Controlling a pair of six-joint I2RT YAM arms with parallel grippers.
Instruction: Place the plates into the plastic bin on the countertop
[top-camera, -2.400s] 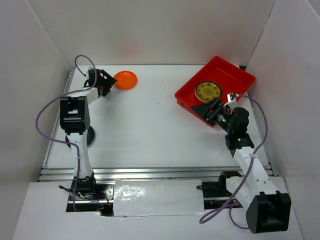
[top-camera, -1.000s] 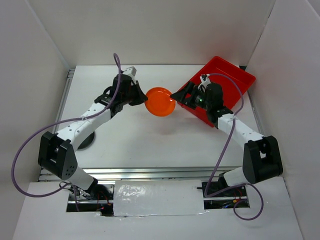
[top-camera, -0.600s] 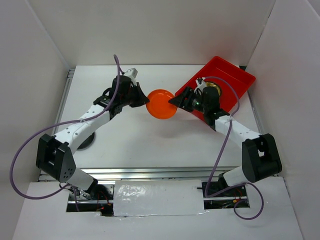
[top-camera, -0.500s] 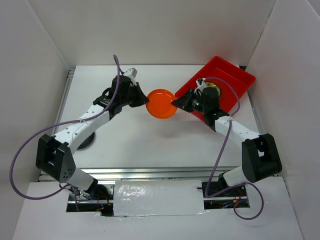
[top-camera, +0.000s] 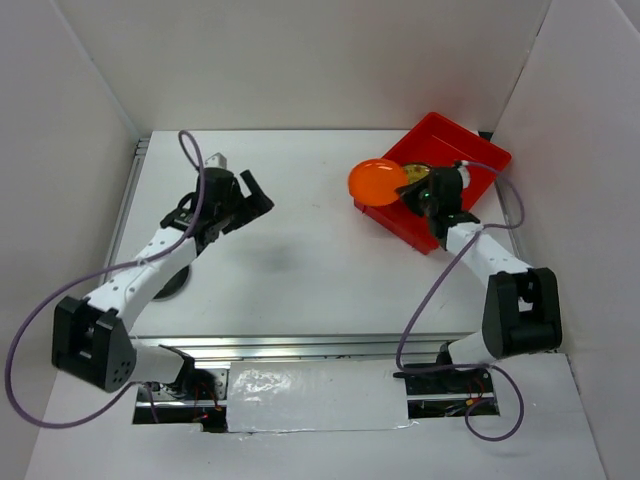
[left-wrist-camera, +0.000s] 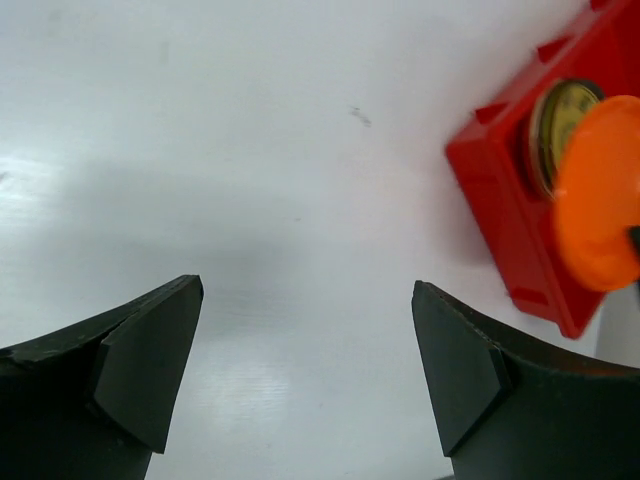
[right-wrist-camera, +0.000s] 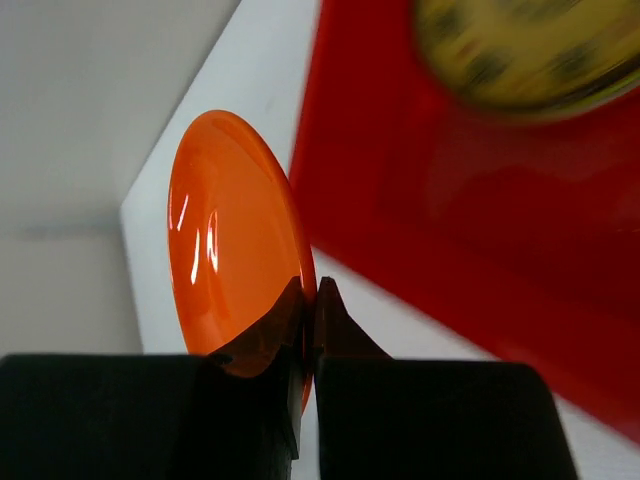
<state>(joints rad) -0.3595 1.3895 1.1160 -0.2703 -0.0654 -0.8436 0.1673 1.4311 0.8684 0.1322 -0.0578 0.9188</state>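
Setting: a robotics lab test cell, not a home or a kitchen. A white desk (top-camera: 300, 270) is boxed in on three sides by plain white board walls (top-camera: 300, 60). A metal rail (top-camera: 300, 345) runs along the near edge, where a left arm (top-camera: 140, 275) and a right arm (top-camera: 490, 260) are mounted. Purple cables (top-camera: 20, 340) loop loosely off both arms. Bare wiring (top-camera: 205, 385) shows at the bases.
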